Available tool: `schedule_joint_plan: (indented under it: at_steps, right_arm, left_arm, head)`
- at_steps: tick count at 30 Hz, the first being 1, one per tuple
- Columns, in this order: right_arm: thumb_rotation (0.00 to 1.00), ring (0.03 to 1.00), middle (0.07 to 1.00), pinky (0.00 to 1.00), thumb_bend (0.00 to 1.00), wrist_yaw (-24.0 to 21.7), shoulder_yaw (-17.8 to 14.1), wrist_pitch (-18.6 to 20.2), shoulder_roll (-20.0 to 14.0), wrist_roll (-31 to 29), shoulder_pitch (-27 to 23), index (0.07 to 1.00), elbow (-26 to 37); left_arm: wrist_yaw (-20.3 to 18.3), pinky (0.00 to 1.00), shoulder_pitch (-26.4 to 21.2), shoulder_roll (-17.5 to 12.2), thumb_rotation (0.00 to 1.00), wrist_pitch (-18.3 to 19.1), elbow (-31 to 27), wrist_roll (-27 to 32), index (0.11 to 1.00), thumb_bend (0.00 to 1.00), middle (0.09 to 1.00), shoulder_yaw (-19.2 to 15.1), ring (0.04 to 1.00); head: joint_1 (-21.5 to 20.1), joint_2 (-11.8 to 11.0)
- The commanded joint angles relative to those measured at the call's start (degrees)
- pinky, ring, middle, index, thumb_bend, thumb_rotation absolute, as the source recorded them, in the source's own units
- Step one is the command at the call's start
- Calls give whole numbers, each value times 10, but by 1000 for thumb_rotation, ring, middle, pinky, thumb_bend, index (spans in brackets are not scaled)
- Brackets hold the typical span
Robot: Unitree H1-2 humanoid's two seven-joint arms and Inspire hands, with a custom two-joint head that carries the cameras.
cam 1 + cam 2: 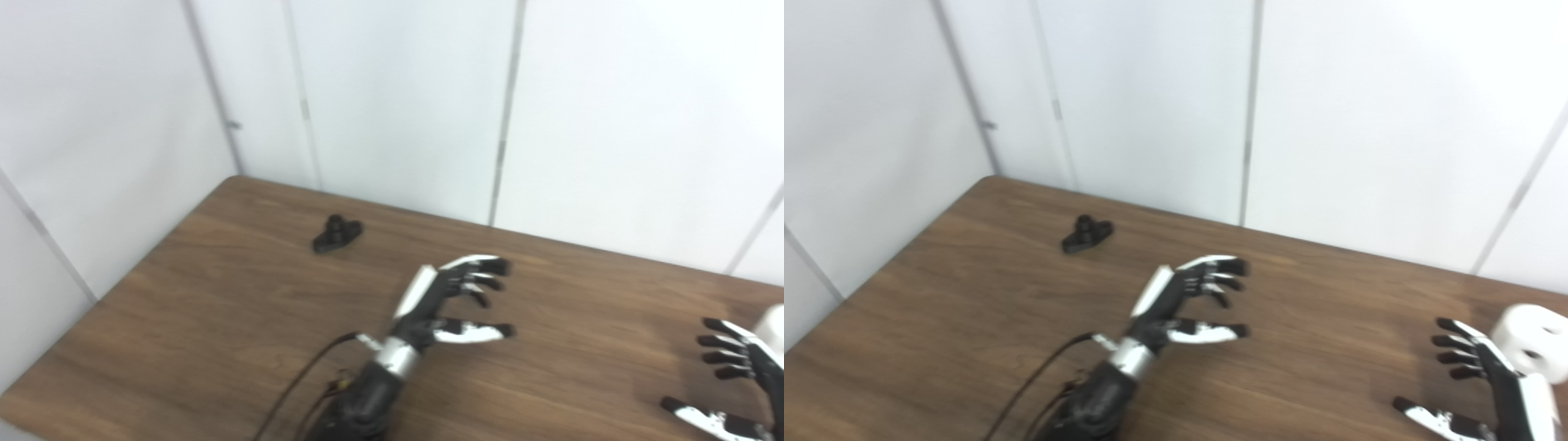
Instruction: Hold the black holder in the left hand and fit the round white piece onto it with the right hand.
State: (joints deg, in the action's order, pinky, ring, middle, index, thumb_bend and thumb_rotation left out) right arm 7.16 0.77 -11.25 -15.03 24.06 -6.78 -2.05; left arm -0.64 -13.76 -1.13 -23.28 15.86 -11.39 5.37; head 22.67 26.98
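The black holder (336,233) lies on the brown table (214,318) near its far left corner, apart from both hands; it also shows in the right eye view (1086,234). My left hand (450,300) hovers over the middle of the table, open and empty, to the right of and nearer than the holder. The round white piece (1531,339) sits on the table at the far right. My right hand (1476,383) is open and empty at the bottom right, just left of the white piece.
White wall panels (398,92) stand close behind the table's far edge and along its left side. Black cables (294,392) run along my left forearm at the bottom.
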Motion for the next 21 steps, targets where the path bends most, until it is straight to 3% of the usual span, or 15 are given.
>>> schedule_joint_plan:
  at_steps: [1, 15, 18, 21]
  right_arm:
    - [0, 620, 682, 533, 693, 6, -5, -18, -7, -3, -20, 771, 13]
    - [0, 604, 667, 517, 720, -1, -7, -12, -9, 1, -26, 759, 20]
    - [0, 600, 658, 529, 724, 5, -8, -15, -12, 10, -27, 752, 18]
    - [0, 604, 658, 523, 720, 5, -11, -19, -15, 11, -29, 750, 16]
  left_arm:
    - [13, 512, 23, 5, 0, -15, 32, -1, 735, 725, 753, 4, 689]
    - [26, 523, 16, 9, 0, -6, 15, -6, 682, 741, 722, 6, 668]
    - [4, 529, 7, -7, 1, 3, 1, 14, 684, 743, 729, 4, 661]
    - [-29, 458, -6, -36, 39, 17, -20, 37, 691, 746, 726, 1, 605]
  head:
    - [-1, -1]
    - [4, 0]
    - [6, 1]
    - [7, 2]
